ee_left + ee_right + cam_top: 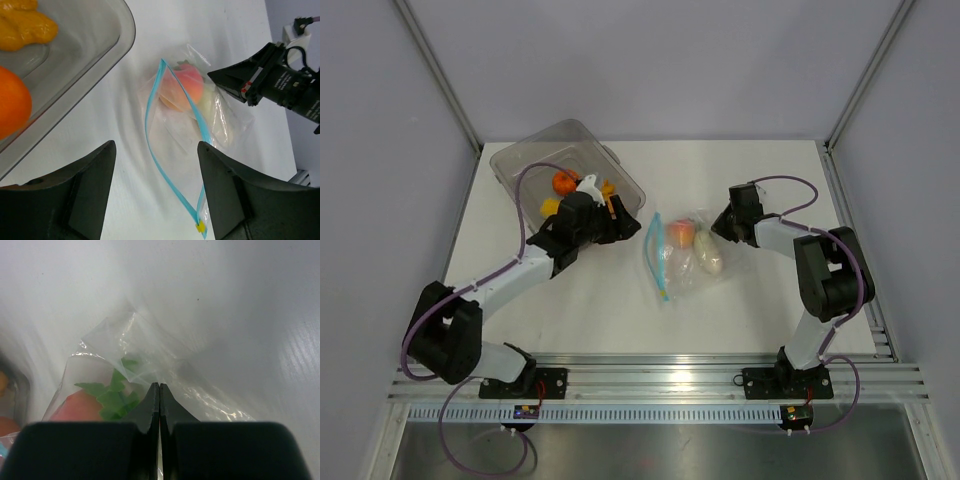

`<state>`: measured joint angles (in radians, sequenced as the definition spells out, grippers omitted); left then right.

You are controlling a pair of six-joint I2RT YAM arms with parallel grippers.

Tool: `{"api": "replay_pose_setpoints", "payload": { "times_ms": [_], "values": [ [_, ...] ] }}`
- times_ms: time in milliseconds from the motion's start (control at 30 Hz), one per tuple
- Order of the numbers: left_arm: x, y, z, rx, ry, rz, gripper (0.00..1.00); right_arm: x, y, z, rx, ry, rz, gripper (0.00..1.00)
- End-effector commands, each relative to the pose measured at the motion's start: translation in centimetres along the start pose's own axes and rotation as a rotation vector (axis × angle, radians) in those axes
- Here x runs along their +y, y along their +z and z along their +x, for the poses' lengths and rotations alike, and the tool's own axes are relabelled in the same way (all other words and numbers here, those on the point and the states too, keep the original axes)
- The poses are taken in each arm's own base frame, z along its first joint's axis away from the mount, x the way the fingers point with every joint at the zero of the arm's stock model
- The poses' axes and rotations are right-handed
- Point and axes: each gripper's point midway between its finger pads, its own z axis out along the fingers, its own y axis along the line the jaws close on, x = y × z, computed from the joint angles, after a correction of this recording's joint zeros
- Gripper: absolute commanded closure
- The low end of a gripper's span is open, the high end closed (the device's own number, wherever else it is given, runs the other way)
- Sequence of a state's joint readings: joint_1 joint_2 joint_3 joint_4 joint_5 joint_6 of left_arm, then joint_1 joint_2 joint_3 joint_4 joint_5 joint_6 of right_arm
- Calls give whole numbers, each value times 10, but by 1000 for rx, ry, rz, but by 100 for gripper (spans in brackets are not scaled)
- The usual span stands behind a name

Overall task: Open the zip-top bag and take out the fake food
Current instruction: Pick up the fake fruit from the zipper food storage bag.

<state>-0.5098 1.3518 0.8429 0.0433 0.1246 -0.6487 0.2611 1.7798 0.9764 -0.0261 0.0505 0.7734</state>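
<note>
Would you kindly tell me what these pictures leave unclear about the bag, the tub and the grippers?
Top view: left gripper covers part of the tub, hiding some contents.
Top view: white food too small to identify.
Left wrist: orange cut off by the left edge.
Right wrist: whether the shut right gripper pinches the bag; film blurred, too close.

Tub (532,158) lies left of the zip-top bag (682,280).

Count: zip-top bag (672,268) ×1. Fake food inside it: 2, namely peach piece (184,87) ×1 and pale piece (709,256) ×1. Clear tub (535,150) ×1. Pieces visible in it: 3, namely orange piece (10,102) ×1 and yellowish pieces (548,207) ×2; the arm hides part. End effectors: 2, left end effector (155,147), right end effector (159,390)
</note>
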Motion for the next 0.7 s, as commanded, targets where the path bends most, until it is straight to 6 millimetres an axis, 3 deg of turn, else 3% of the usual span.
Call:
{"api": "replay_pose_setpoints", "payload": {
  "times_ms": [0,267,533,667],
  "values": [
    [-15,17,-3,2,54,6,32,21,-13,-16,-43,23,-89,100],
    [-39,45,35,139,88,45,37,23,-11,-14,-33,28,-97,100],
    [-36,51,42,176,71,29,47,25,-13,-16,-37,30,-104,100],
    [-32,45,32,130,58,-7,48,25,-13,-15,-35,29,-103,100]
  ]
}}
